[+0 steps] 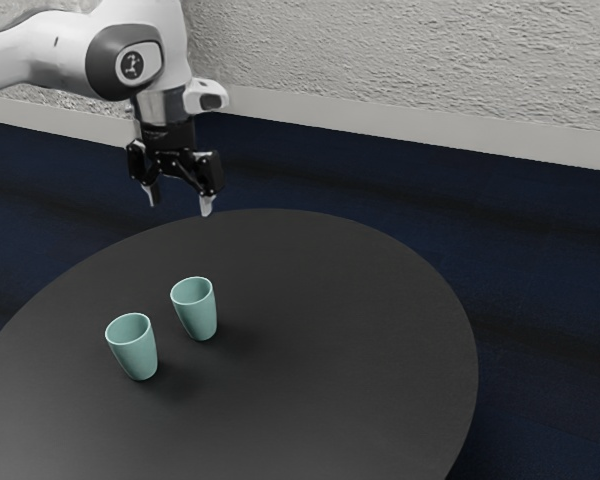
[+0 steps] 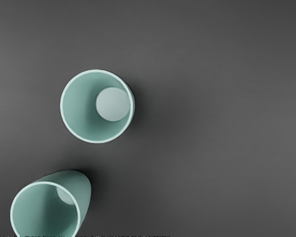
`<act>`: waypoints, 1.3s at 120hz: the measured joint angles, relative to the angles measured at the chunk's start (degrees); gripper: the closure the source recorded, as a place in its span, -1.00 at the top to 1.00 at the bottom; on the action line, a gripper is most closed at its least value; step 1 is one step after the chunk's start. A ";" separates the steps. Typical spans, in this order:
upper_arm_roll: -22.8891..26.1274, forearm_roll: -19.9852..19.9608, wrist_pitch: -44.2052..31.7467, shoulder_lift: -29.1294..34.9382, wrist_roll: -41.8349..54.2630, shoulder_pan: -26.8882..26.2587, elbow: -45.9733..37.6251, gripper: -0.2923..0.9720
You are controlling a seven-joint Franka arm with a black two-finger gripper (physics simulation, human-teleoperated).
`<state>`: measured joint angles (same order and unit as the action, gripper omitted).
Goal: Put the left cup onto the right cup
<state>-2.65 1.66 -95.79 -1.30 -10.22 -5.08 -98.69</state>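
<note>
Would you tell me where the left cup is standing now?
The left cup stands upright on the dark table, toward the exterior view's left, close beside but apart from the right cup.

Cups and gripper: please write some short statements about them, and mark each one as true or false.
1. The front cup and the back cup stand upright on the table. True.
2. The gripper is shut on a cup. False: it is open and holds nothing, raised well above both cups.
3. One cup is stacked in the other. False: they stand side by side, apart.
4. Both cups are empty inside. True.
</note>
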 joint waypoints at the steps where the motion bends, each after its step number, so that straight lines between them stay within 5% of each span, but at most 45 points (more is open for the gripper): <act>1: 0.00 -0.03 -0.13 0.05 0.00 0.05 -0.18 0.54; 156: 0.63 -2.86 -13.71 10.62 -0.76 5.50 -27.50 0.49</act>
<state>-2.02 -1.20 -109.50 9.31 -10.98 0.42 -126.19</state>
